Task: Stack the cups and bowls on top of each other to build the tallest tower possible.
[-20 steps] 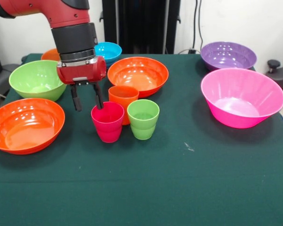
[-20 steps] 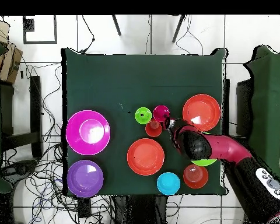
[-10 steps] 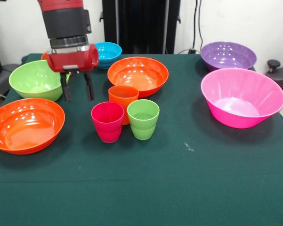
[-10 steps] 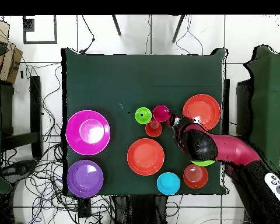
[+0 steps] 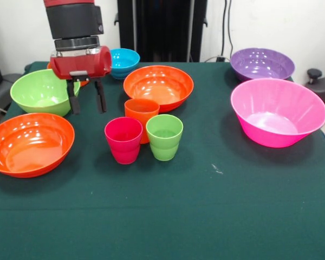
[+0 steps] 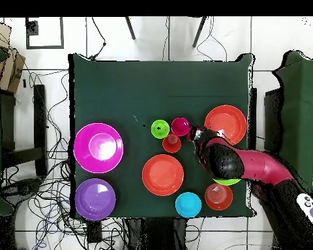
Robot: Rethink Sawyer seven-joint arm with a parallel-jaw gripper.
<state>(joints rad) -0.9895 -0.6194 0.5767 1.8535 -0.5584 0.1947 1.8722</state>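
Green tablecloth (image 5: 206, 216) lies bare near its front edge; jaws apart, gripping nothing.

Bright, even light from above. Soft shadows pool close beneath the pink bowl (image 5: 276, 111) and cups on the green bench (image 5: 206, 216). White glare streaks the glossy orange bowl (image 5: 158, 85) beside the jaws. Focus is sharp throughout.

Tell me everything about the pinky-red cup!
The magenta-red cup is a small, glossy plastic tumbler, narrower at the bottom, with a faint ridge round its middle. It stands upright and empty on the green tablecloth, beside the light green cup and in front of the orange cup. The open gripper hangs apart, not touching it.
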